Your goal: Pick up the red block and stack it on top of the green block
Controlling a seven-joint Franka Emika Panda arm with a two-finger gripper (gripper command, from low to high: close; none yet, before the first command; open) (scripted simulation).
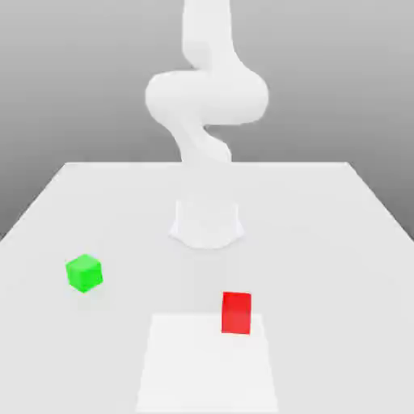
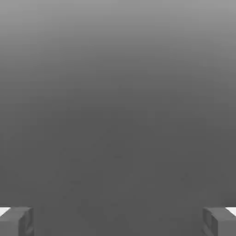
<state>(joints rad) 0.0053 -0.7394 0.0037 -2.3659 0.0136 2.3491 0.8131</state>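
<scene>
The red block (image 1: 236,313) stands on the white table (image 1: 323,242), towards the front and a little to the exterior view's right. Well apart from it, the green block (image 1: 84,272) sits on the table at the exterior view's left. In the hand view my gripper (image 2: 118,221) is open: its two grey fingertips (image 2: 16,221) stand far apart with nothing between them, against plain grey background. Neither block appears in the hand view.
The white arm (image 1: 206,97) rises from its base (image 1: 207,222) at the middle of the table, behind both blocks. A paler rectangular patch (image 1: 206,372) lies at the front, with the red block at its far right corner.
</scene>
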